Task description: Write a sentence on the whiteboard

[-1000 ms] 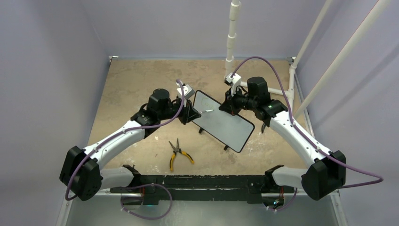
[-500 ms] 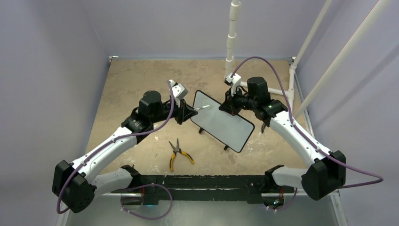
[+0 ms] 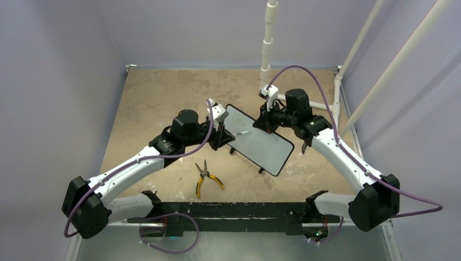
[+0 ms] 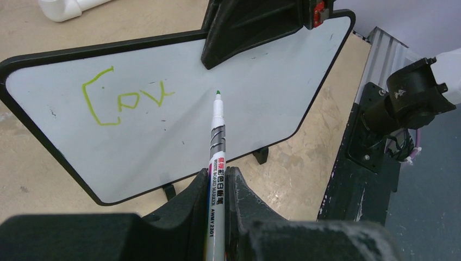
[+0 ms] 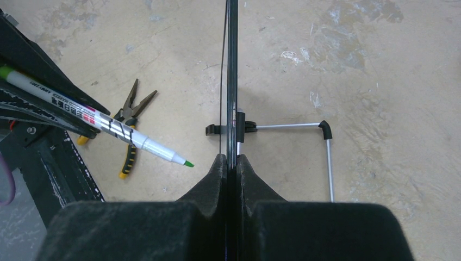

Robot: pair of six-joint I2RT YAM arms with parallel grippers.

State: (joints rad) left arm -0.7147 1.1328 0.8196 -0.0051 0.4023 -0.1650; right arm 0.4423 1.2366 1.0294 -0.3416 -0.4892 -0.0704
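The whiteboard (image 3: pixel 266 147) stands tilted at mid-table on its little black feet. My right gripper (image 3: pixel 266 122) is shut on its far top edge; in the right wrist view the board (image 5: pixel 232 65) runs edge-on between the jaws (image 5: pixel 230 159). My left gripper (image 3: pixel 222 136) is shut on a white marker (image 4: pixel 216 152) with a green tip. The tip hovers a short way off the whiteboard (image 4: pixel 261 98), just right of the sentence (image 4: pixel 122 100), a short green scrawl at the board's upper left. The right wrist view shows a gap between the marker (image 5: pixel 108 128) and the board.
Yellow-handled pliers (image 3: pixel 205 177) lie on the tan tabletop in front of the board, also in the right wrist view as pliers (image 5: pixel 130 117). A white pipe post (image 3: pixel 267 41) stands at the back. A thin wire prop (image 5: pixel 328 157) sticks out behind the board. A black rail (image 3: pixel 234 209) runs along the near edge.
My left arm pulled back to the left with the marker, then swung in again, and the tip now sits further right and lower over the board. The right arm and board held still.
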